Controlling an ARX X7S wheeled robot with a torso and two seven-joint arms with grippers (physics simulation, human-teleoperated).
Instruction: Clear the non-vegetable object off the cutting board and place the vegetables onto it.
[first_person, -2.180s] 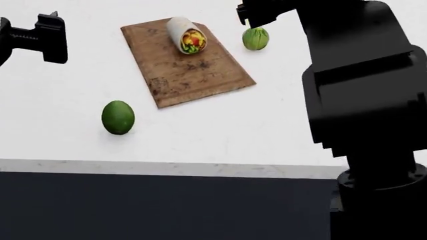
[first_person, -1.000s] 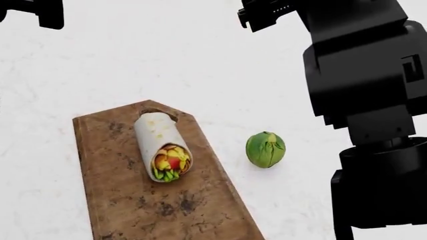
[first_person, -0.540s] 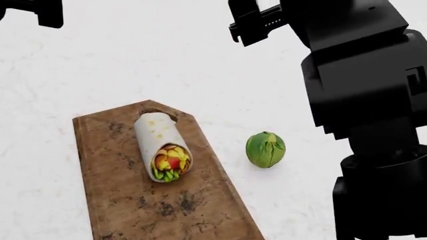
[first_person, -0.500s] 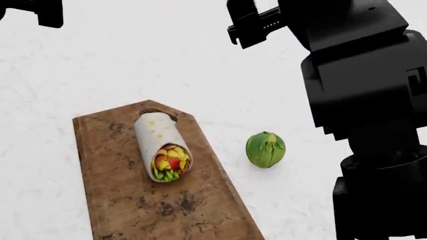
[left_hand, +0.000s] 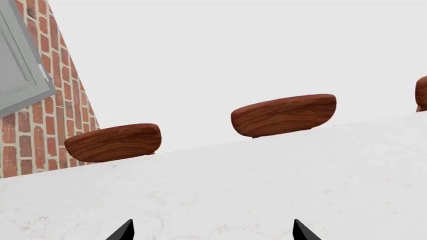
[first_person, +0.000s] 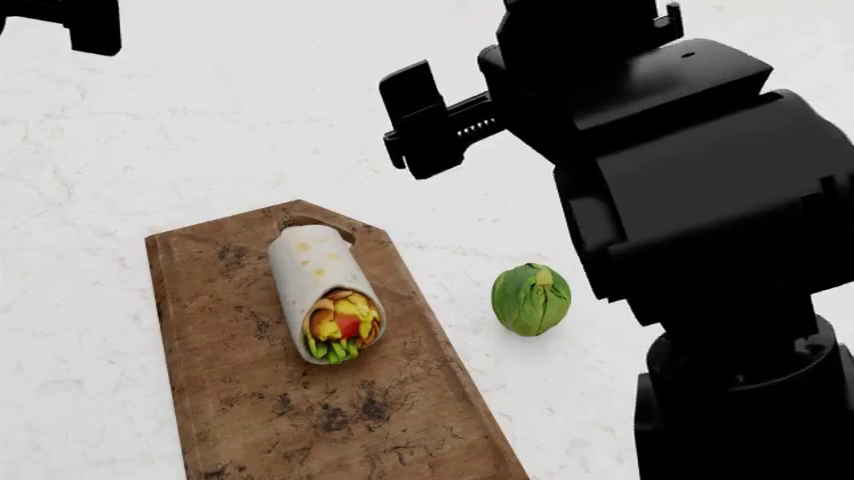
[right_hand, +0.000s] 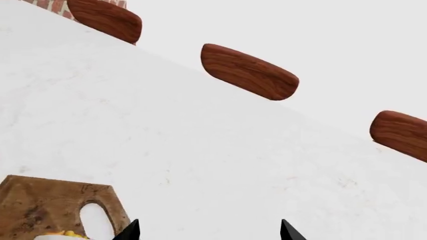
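Board (first_person: 227, 400) runs off frame below wrap (first_person: 322, 290).

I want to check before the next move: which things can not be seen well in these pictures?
- Smooth green oval vegetable: in no view.
- Cutting board: near end cut off by the head view's lower edge.
- Left gripper: only its fingertips in the left wrist view.
- Tortilla wrap: barely enters the right wrist view's lower edge.

A pale tortilla wrap (first_person: 324, 292) lay on the worn brown cutting board (first_person: 254, 395), near its handle-hole end, colourful filling showing. A leafy green ball (first_person: 531, 299) sat just beside the board's right edge.
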